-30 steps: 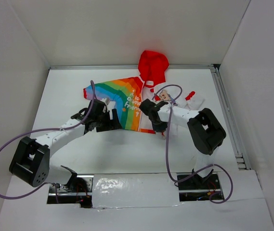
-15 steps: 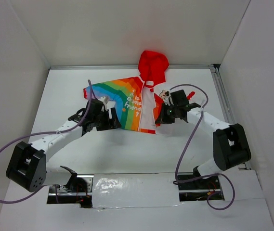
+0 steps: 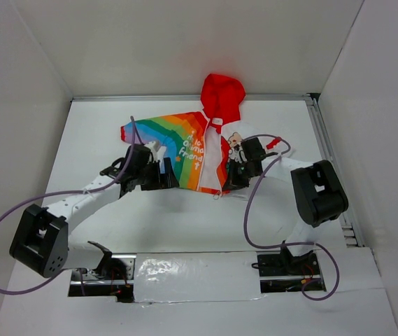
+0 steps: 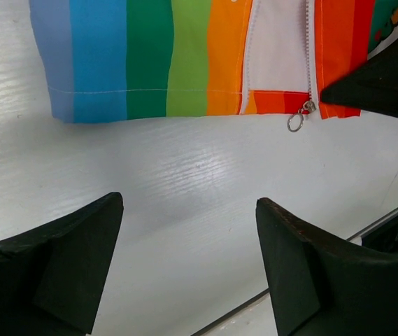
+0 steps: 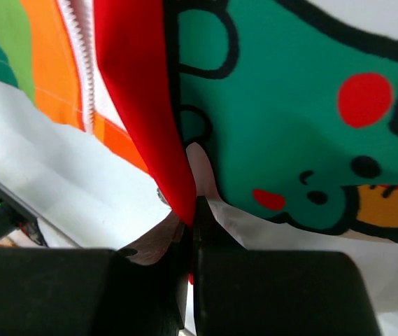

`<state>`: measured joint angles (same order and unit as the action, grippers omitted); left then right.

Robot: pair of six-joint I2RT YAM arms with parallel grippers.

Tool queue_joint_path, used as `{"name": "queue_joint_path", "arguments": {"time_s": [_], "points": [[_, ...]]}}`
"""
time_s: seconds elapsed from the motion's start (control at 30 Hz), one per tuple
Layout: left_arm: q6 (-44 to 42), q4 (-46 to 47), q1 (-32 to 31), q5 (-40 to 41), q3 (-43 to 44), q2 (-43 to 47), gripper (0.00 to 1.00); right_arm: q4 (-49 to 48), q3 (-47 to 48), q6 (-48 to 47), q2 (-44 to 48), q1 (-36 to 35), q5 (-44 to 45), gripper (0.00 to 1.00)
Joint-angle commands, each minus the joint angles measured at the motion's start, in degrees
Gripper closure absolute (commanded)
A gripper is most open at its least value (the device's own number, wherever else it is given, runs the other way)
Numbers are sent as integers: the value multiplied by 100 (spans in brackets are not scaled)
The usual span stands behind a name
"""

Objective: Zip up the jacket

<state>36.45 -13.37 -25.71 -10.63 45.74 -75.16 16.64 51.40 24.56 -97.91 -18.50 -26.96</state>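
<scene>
The jacket [image 3: 192, 143] lies flat at the table's far middle, red hood away from me, rainbow side on the left, white cartoon side on the right. My left gripper [image 3: 162, 173] is open and empty just off the rainbow hem [image 4: 143, 77]. The zipper pull [image 4: 298, 120] hangs at the hem's bottom edge, to the right of my left fingers [image 4: 293, 259]. My right gripper [image 3: 235, 178] is shut on the jacket's red front trim [image 5: 150, 119] at the bottom of the white cartoon side [image 5: 289, 105].
White walls close in the table at the back and both sides. A metal rail [image 3: 331, 161] runs along the right edge. Purple cables [image 3: 254, 210] loop off both arms over the white tabletop [image 3: 185, 224].
My right arm swung back toward the jacket's middle and its gripper now pinches the red front trim at the hem, pulling the white side inward. My left arm has barely moved.
</scene>
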Motion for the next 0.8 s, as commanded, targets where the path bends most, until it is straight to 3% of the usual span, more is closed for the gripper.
{"name": "queue_joint_path", "arguments": {"time_s": [0.0,0.13,0.2,0.43,0.77], "points": [[-348,299,-100,-289,163,-174,7,-65,72,-12,149,-74,331,95],[-831,317,-442,-185,549,-622,2,-91,-7,75,395,-40,463,100],[-980,72,-635,8,1180,-1235,2,-118,-68,93,562,-13,472,100],[-1393,-289,-698,157,2262,-2388,4,-161,-200,76,668,101,385,100],[-1333,-1177,-1041,975,3143,-3382,8,-179,-235,58,606,224,296,100]]}}
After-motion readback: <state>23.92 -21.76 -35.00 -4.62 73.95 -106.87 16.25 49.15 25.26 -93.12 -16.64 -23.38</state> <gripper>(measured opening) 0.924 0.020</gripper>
